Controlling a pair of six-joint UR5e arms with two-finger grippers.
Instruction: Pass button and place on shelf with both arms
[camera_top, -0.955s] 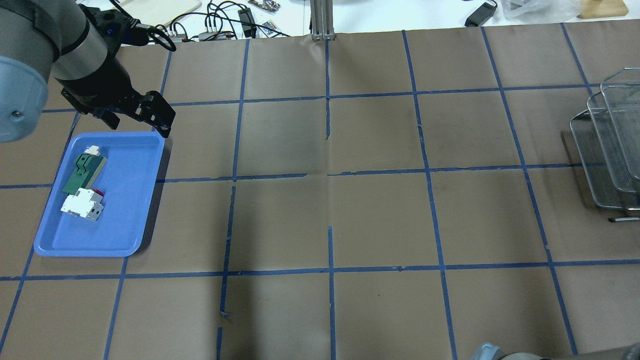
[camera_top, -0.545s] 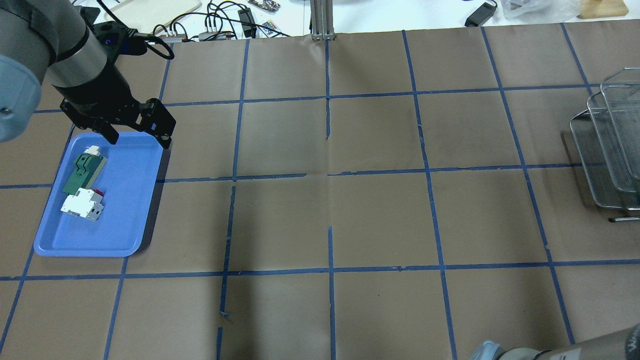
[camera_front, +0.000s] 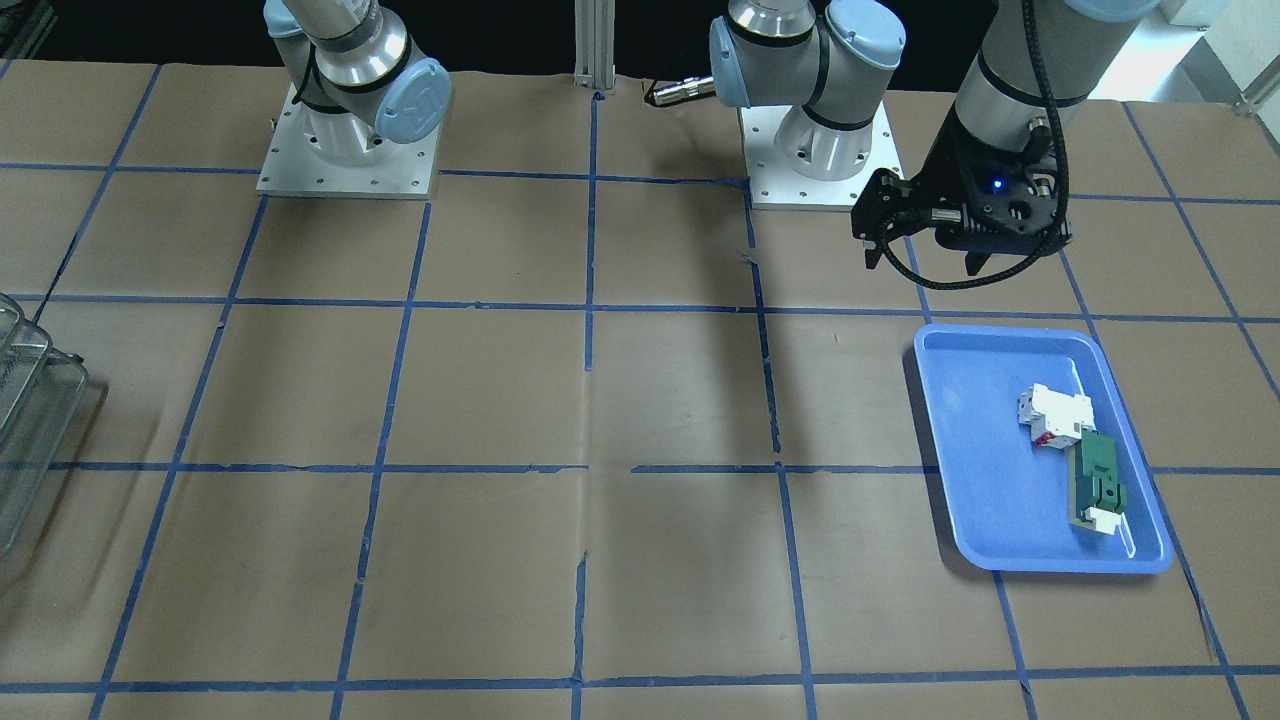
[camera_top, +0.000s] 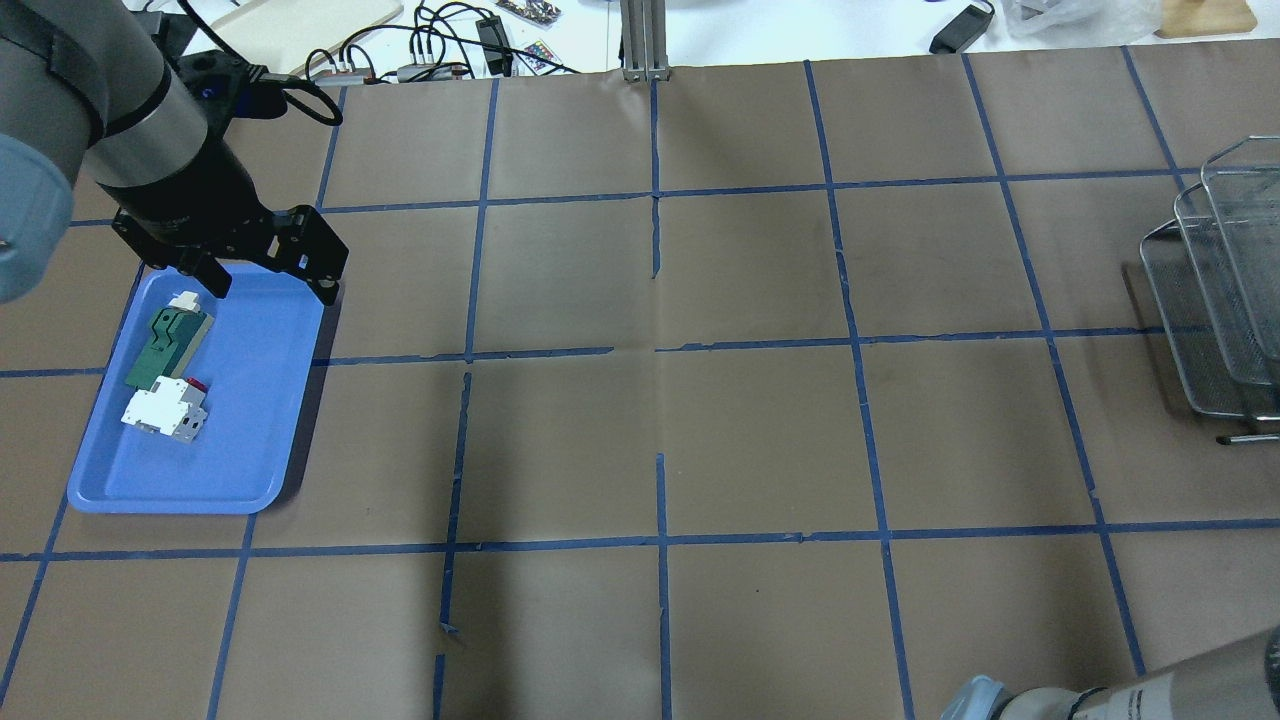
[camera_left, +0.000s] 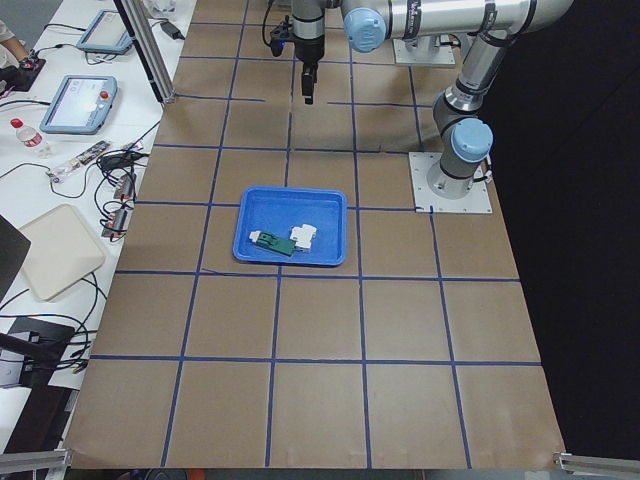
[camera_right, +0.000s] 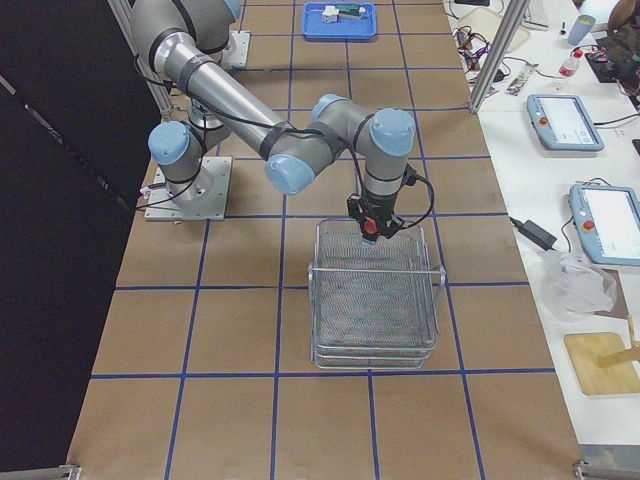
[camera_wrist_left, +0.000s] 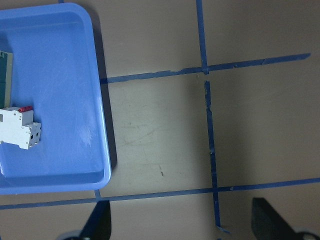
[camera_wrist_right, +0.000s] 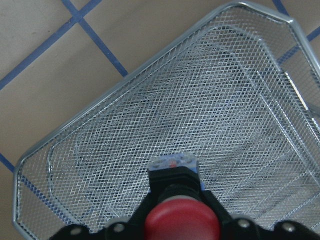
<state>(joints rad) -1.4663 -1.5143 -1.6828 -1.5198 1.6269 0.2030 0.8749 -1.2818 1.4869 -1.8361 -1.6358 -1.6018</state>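
Note:
In the right wrist view my right gripper (camera_wrist_right: 182, 227) is shut on the button (camera_wrist_right: 182, 219), whose red cap faces the camera. It hangs just above the silver wire-mesh shelf (camera_wrist_right: 210, 115). The exterior right view shows this gripper (camera_right: 372, 232) over the shelf's (camera_right: 375, 300) end nearest the robot. My left gripper (camera_top: 270, 282) is open and empty above the far edge of the blue tray (camera_top: 250, 440). It also shows in the front-facing view (camera_front: 922, 255), and its fingertips (camera_wrist_left: 100, 225) show in the left wrist view.
The blue tray (camera_front: 970, 450) holds a white block component (camera_top: 160, 410) and a green flat component (camera_top: 165, 345). The shelf (camera_top: 1200, 300) stands at the table's right edge. Cables and devices lie beyond the far edge (camera_top: 450, 45).
My left gripper has moved a little toward the tray's far rim, still open. More of the right arm shows at the view's bottom right corner.

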